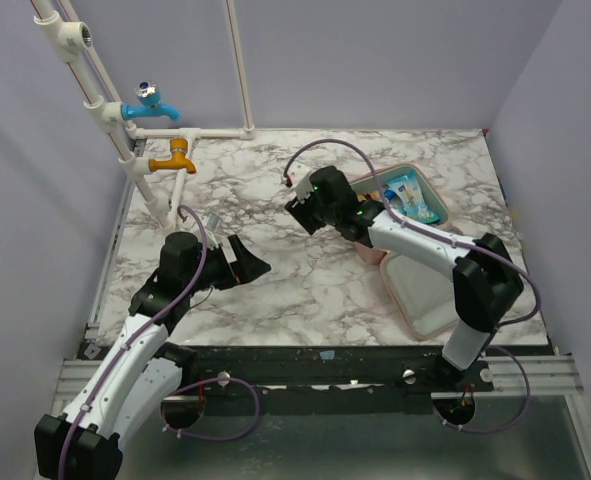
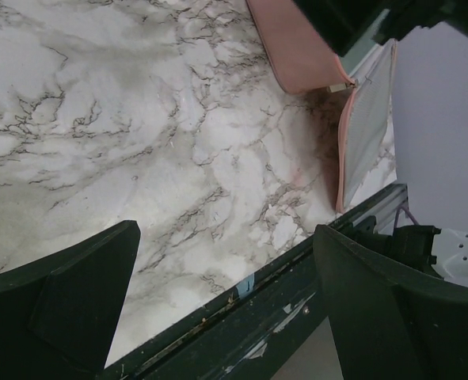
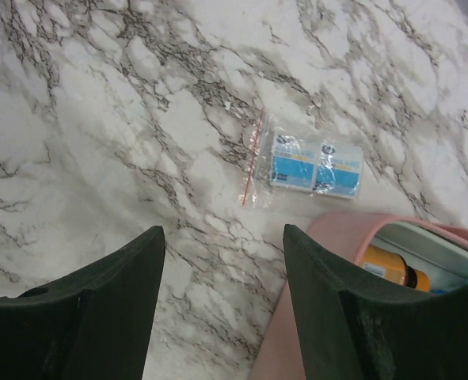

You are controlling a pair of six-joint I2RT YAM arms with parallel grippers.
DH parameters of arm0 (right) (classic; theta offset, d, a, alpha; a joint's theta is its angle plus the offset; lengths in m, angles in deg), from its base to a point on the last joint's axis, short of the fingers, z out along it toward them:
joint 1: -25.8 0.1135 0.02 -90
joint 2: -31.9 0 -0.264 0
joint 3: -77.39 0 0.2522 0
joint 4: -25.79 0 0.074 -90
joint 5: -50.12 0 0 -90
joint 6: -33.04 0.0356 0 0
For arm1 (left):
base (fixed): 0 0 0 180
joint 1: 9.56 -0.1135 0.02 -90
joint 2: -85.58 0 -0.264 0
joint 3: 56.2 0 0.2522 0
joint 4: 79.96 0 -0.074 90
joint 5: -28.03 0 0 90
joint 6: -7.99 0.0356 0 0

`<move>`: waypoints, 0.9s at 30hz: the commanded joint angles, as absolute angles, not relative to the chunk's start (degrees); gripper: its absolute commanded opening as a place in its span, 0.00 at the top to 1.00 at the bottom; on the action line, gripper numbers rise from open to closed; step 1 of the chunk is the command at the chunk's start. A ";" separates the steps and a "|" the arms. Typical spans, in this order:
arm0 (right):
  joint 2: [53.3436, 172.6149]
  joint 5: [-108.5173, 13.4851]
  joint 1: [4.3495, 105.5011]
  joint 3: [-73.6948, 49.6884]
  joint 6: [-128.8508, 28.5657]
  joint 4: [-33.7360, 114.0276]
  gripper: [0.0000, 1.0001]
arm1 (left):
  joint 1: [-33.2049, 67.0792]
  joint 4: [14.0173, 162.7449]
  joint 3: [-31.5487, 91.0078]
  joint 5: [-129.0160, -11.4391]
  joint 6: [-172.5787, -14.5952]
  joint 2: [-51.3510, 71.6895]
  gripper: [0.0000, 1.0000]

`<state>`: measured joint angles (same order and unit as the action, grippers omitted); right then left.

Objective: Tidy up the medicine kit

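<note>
medicine kit lies open, right side of desk. sachet bag loose just beside it. right jaws parted, empty: centre over bag, descend, pinch mid-pack. left jaws wide, empty.

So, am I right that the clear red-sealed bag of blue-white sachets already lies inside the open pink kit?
Not quite: the clear bag lies on the marble table just outside the open pink kit, as the right wrist view shows.

White pipes stand at the far left corner of a marble table, a blue tap above an orange tap. A clear bag of blue-white sachets lies flat on the marble.
</note>
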<state>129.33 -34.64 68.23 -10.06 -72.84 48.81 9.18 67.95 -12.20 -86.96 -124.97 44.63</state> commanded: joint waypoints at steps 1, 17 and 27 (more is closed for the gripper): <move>136.45 -25.90 71.20 -14.38 -72.10 49.28 0.36 | 8.89 65.70 -12.13 -85.25 -125.01 46.76 0.05; 151.91 -9.50 72.64 -17.49 -64.86 36.70 0.34 | 8.89 63.95 -14.13 -85.88 -124.99 50.52 0.05; 161.09 -3.92 72.64 -24.13 -64.99 36.61 0.32 | 8.81 63.60 -14.25 -85.26 -123.17 49.79 0.05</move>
<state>158.02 -8.35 72.26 -21.95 -65.93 38.10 9.16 63.84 -13.88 -85.95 -124.75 49.87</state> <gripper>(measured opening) 0.678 0.946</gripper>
